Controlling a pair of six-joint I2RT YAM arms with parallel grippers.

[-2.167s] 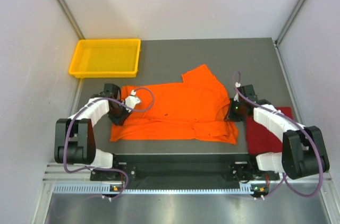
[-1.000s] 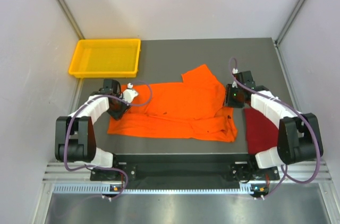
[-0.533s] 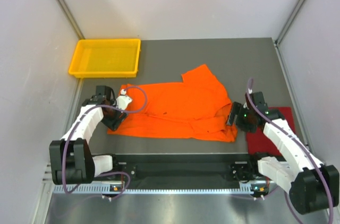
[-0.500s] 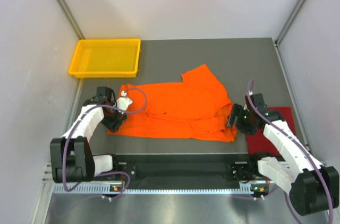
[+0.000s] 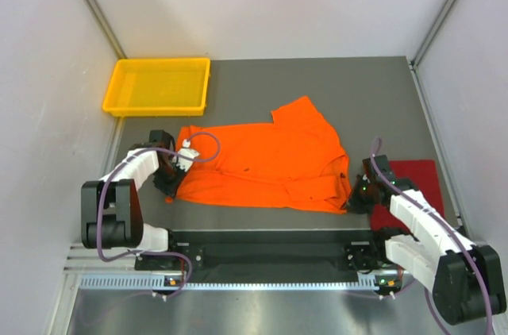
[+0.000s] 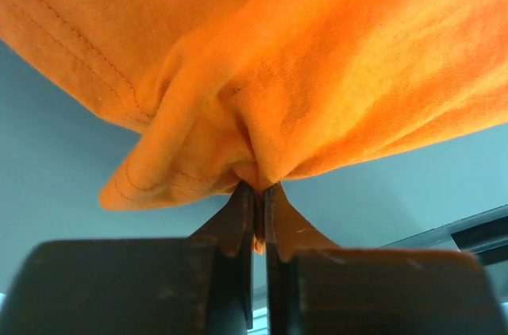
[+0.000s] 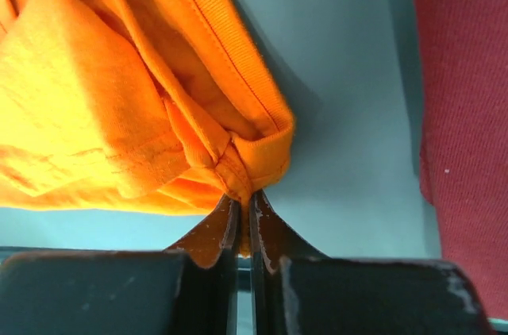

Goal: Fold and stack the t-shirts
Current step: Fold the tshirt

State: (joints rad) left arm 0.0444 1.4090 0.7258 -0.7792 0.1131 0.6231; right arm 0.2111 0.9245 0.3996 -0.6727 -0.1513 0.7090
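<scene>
Left fingers [image 6: 235, 224] and right fingers [image 7: 216, 233] are each pinching a bunched near corner of the orange t-shirt [image 5: 270, 162], which spreads away ahead of them. The dark red t-shirt [image 7: 468, 113] sits just right of the right pair. I'd pull both toward the near edge, along the table, keeping the hem taut.

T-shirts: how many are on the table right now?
2. The orange t-shirt lies spread across the middle; the dark red t-shirt sits at the near right, partly hidden behind the right arm.
</scene>
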